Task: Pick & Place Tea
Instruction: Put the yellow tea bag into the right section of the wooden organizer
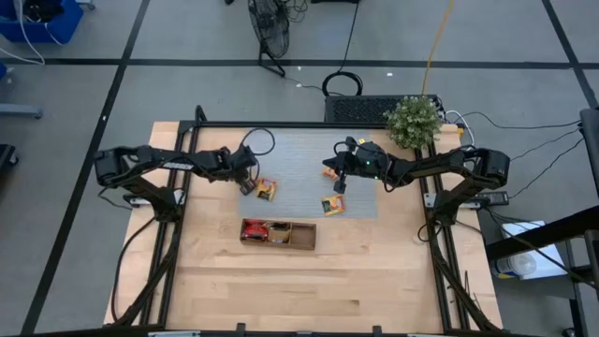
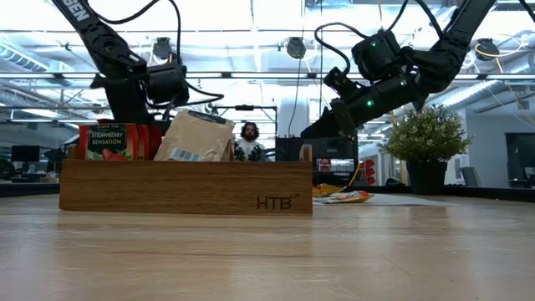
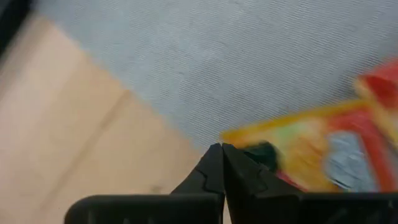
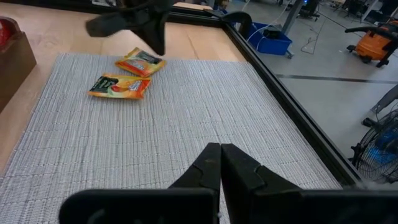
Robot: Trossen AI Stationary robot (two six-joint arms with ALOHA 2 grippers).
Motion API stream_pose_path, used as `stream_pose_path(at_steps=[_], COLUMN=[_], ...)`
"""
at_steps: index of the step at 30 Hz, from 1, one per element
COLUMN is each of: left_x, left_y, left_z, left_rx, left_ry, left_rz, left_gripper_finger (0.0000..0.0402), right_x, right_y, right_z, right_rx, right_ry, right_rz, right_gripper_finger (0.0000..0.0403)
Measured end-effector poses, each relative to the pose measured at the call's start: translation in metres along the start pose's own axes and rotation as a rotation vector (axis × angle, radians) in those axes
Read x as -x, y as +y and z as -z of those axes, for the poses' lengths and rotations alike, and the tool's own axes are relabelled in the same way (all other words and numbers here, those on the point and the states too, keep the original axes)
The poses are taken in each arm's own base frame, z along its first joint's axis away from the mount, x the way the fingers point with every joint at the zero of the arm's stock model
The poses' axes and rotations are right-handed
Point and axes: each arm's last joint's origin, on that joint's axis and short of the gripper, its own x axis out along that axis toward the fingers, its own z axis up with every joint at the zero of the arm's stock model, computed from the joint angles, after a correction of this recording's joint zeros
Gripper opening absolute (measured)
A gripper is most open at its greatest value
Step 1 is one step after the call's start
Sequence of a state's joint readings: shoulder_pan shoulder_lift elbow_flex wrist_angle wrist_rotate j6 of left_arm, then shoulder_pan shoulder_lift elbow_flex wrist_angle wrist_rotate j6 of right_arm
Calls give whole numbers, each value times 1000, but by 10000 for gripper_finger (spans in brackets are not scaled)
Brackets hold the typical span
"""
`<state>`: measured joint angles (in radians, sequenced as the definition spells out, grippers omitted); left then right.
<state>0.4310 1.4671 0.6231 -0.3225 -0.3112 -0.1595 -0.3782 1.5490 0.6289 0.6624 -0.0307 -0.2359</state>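
Table: wooden tray (image 1: 301, 238) holds red packets (image 1: 254, 229) | both grippers' jaws closed, empty

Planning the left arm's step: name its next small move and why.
Probably open the left pincer before lowering: its fingers are shut and empty, poised just beside the orange-yellow tea packet lying flat on the grey mat. The right pincer, also shut, hangs over bare mat.

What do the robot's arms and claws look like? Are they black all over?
Mostly. Both arms are dark and thin, with joints and black cables looping along them. The right arm has a small green light near its wrist. The left arm has white letters up high. Each claw, left claw and right claw, has two black pointy fingers.
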Motion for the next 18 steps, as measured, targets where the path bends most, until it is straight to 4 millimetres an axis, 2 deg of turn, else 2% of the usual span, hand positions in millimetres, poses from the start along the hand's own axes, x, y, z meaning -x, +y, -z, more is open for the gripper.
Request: stream_pose_path(at_steps=[7,13,18], left_x=[7,7,13], left_y=[-12,-12,-15], left_z=[9,10,2], left_rx=[-127,80,122], left_ry=[95,124,136], left_rz=[236,225,277], left_gripper_finger=[31,38,99], right_x=[0,0,0], right_y=[0,0,0], right_z=[0,0,0], right_rx=[11,11,11], right_ry=[-1,-2,-1], right_rz=[0,0,0], right_gripper_finger=[0,0,0])
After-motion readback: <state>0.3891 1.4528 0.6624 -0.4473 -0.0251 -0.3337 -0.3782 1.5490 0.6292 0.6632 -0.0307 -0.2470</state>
